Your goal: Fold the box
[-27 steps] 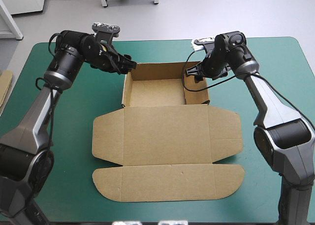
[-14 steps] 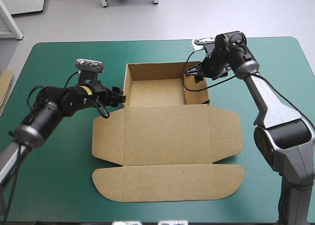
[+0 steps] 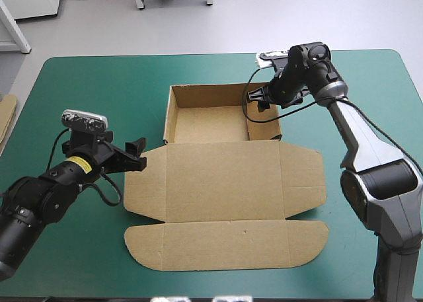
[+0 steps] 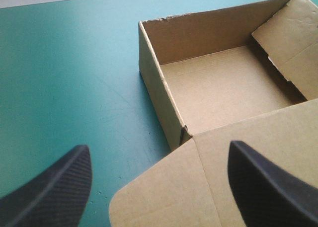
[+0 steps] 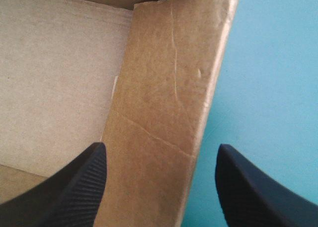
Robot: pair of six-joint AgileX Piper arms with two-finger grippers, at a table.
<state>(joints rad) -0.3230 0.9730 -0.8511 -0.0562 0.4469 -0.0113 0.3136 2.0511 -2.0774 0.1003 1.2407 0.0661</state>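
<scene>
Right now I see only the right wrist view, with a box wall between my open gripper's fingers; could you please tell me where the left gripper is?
Observer: The left gripper is open and high over the teal-green cover, left of the box and aimed at its flat left side flap.
Operator: Thank you. Is the lid lying flat?
Observer: Yes, the lid lies flat on the cover, spread toward the table's near edge, and the walled part beyond it is open on top.
</scene>
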